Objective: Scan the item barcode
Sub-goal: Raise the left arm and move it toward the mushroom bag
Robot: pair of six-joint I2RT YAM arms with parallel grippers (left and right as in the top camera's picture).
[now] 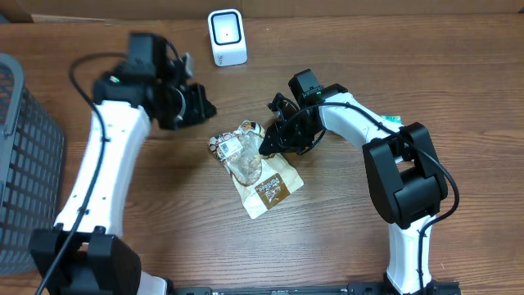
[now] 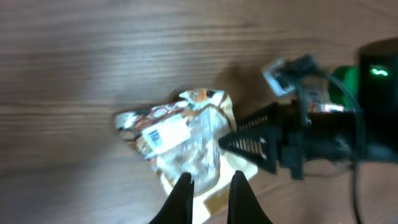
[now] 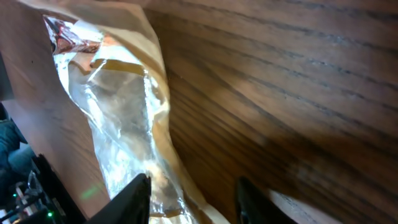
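The item (image 1: 255,168) is a crinkled clear-and-tan snack bag lying flat in the middle of the table, with a white barcode label (image 2: 165,134) near its left end. My right gripper (image 1: 268,143) is low at the bag's right edge, its jaws apart around that edge. In the right wrist view the bag (image 3: 124,112) lies against the left finger of the right gripper (image 3: 193,199). My left gripper (image 1: 196,105) hovers up and left of the bag, shut and empty. Its camera sees the bag (image 2: 180,134) beyond its gripper (image 2: 210,186) and the right gripper (image 2: 227,138).
A white barcode scanner (image 1: 227,37) stands at the back edge of the table, above the bag. A grey wire basket (image 1: 20,164) fills the far left. A small green-and-white object (image 1: 393,120) lies under the right arm.
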